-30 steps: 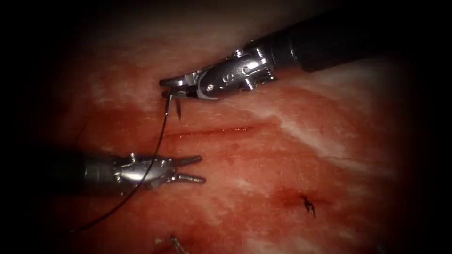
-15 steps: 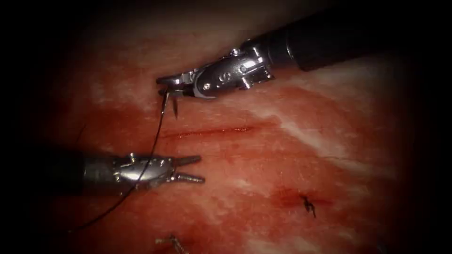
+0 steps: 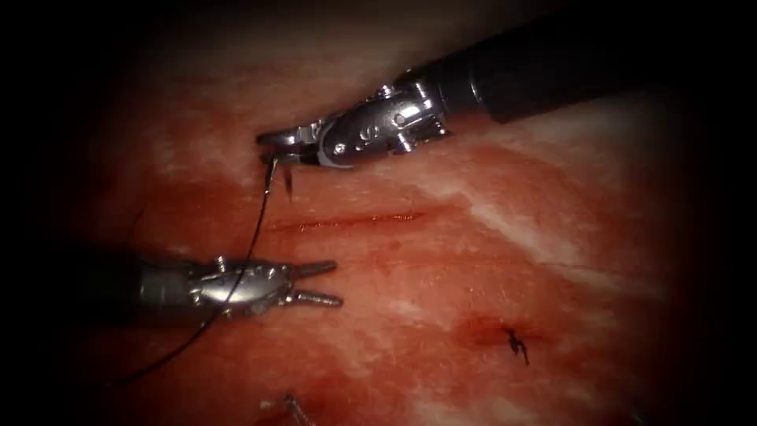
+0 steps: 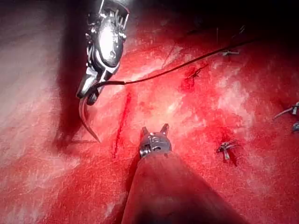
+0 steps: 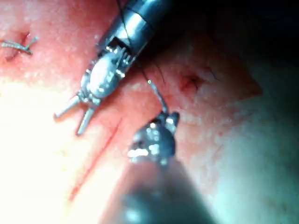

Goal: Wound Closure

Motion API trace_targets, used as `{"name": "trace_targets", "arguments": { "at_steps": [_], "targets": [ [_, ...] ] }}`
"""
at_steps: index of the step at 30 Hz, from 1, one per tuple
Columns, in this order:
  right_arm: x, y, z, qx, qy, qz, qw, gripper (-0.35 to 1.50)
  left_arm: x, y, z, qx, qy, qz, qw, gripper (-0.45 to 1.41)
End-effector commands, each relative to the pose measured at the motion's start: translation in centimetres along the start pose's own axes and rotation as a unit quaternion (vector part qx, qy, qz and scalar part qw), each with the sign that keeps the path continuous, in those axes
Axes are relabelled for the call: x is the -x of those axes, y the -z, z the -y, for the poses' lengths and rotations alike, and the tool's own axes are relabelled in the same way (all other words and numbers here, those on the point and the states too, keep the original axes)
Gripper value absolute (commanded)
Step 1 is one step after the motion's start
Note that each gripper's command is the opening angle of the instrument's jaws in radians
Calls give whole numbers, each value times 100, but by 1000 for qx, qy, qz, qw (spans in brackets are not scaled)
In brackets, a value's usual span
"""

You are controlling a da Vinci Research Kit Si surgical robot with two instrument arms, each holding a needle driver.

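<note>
The tissue (image 3: pixel 505 260) carries a short red cut (image 3: pixel 347 222), also seen from the left wrist (image 4: pixel 120 125). My right tool (image 3: pixel 266 148) comes in from the upper right, jaws shut on the curved needle (image 3: pixel 285 180) near its thread end. The needle (image 4: pixel 87 119) hangs free above the tissue by the cut's left end, tip down. Dark thread (image 3: pixel 254 237) trails from it across my left tool's body toward the lower left. My left tool (image 3: pixel 337 284) lies nearer the camera than the cut, at its left end, jaws open, holding nothing.
A tied stitch with cut ends (image 3: pixel 516 344) sits at the lower right, another (image 3: pixel 293 407) near the bottom edge. Red fluid stains the tissue around the cut. From the left wrist, further stitches (image 4: pixel 226 149) lie beyond the cut.
My right tool has shifted slightly left and up, carrying the needle and the thread's upper end with it. The left tool has stayed put, jaws open.
</note>
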Motion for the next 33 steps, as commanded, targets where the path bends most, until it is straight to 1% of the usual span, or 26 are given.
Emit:
{"name": "trace_targets", "arguments": {
  "at_steps": [1,9,12,18,22,23,24,27,33],
  "targets": [
    [4,-7,3,-1,1,0,1000,-35,6,-4,-2,1,2,1,1000,19],
    [5,-9,8,-6,6,1,1000,-35,4,3,-4,3,3,2,1000,19],
    [9,-12,13,-9,18,2,1000,-35,4,8,-3,5,3,2,1000,19],
    [14,-16,23,-17,35,4,999,-35,1,7,-1,6,4,2,1000,19],
    [16,-15,34,-22,49,2,999,-35,-10,11,12,12,8,2,1000,15],
    [17,-13,38,-23,51,0,998,-35,-16,13,23,10,11,3,1000,14],
    [17,-12,39,-22,52,0,998,-35,-16,14,26,8,11,3,1000,14],
    [17,-8,45,-20,54,-3,998,-35,-7,18,32,11,7,9,1000,14],
    [16,-8,46,-17,58,-4,998,-35,8,21,34,13,6,33,999,14]
  ]
}}
